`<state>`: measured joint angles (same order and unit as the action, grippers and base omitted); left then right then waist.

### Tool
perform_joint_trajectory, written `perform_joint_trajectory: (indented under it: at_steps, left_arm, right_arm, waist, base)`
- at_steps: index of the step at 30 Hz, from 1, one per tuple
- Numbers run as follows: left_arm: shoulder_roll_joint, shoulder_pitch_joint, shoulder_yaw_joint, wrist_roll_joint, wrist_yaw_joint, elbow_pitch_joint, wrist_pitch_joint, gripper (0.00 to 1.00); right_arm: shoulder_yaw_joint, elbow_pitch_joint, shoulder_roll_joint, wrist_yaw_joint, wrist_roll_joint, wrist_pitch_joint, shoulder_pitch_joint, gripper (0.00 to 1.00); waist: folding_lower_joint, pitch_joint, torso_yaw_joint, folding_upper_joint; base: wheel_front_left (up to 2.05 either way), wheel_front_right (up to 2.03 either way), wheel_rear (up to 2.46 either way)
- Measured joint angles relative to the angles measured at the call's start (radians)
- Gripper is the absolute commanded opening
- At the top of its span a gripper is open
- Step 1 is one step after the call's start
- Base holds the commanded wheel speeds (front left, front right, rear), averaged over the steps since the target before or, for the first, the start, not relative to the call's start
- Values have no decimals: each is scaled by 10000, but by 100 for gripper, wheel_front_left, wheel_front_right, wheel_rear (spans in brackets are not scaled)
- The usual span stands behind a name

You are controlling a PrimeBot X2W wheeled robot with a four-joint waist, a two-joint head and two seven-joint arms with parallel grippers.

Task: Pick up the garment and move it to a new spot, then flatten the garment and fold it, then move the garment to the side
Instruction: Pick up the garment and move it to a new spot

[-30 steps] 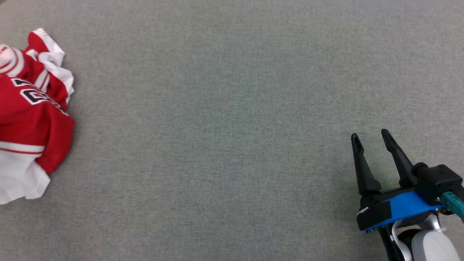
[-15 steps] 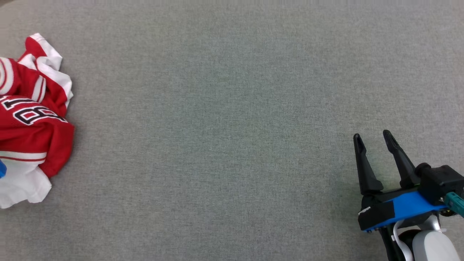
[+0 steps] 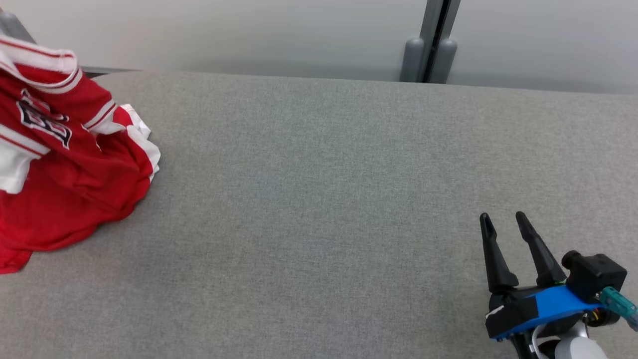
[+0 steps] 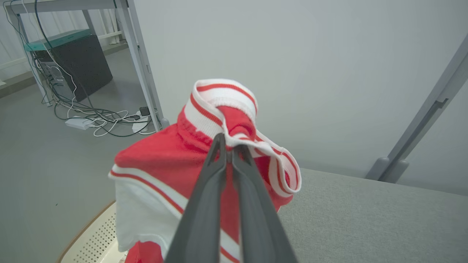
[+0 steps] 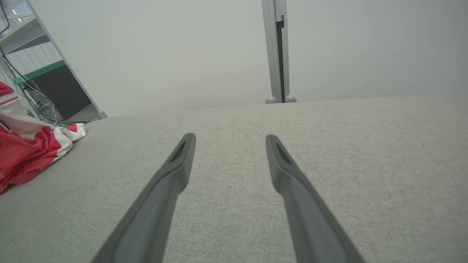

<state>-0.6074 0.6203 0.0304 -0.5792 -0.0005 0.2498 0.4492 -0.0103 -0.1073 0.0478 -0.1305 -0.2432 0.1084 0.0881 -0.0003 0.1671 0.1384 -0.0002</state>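
Observation:
The garment (image 3: 65, 164) is a red jersey with white stripes and dark lettering. It hangs lifted at the table's left end, its lower folds still trailing on the grey cloth. In the left wrist view my left gripper (image 4: 229, 146) is shut on the garment (image 4: 172, 160) by its striped ribbed edge, fabric draping below the fingers. My right gripper (image 3: 501, 222) stands open low at the right, over the bare table, nothing between its fingers (image 5: 179, 160). The right wrist view catches the garment (image 5: 25, 153) at its far left.
The grey fabric-covered table (image 3: 319, 209) runs wide to the right of the garment. A pale wall with a grey post (image 3: 431, 45) stands behind its far edge. Beyond the left end are a white perforated basket (image 4: 91, 237), a desk frame, cables and a dark computer case (image 4: 73, 62).
The head camera has tilted up, bringing the wall and the table's far edge into view. The garment has gone from a crumpled heap to being lifted at its top. The right gripper stays open.

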Motion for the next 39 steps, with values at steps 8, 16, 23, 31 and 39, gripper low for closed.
perform_joint_trajectory:
  at_steps: [8, 16, 23, 31, 39]
  left_arm:
    - [445, 1715, 922, 46, -378, -1772, 564, 0]
    - [1469, 2936, 1678, -385, -564, -2621, 880, 0]
    - [2334, 3087, 2347, -556, -637, -2930, 688, 0]
    - [3471, 2404, 2786, -727, -516, -2483, -332, 0]
    - [4178, 195, 3841, -244, -499, -738, -1651, 0]
  right_arm:
    - [128, -717, 0, 0, -497, 451, -211, 100]
    - [-8, -932, 0, 0, -499, 600, -356, 100]
    - [46, -959, 4, 0, -520, 598, -344, 100]
    - [42, -972, 6, 0, -573, 616, -311, 100]
    - [117, -1035, 4, 0, -604, 686, -212, 100]
  waist:
    - [1, -872, -634, -1]
    - [2, -1215, -1730, -1]
    - [3, -1110, -2868, 1]
    - [3, -895, -3777, 2]
    - [4, -683, -4049, 4]
  base:
    - [0, 0, 0]
    - [0, 0, 0]
    - [0, 0, 0]
    - [0, 0, 0]
    - [0, 0, 0]
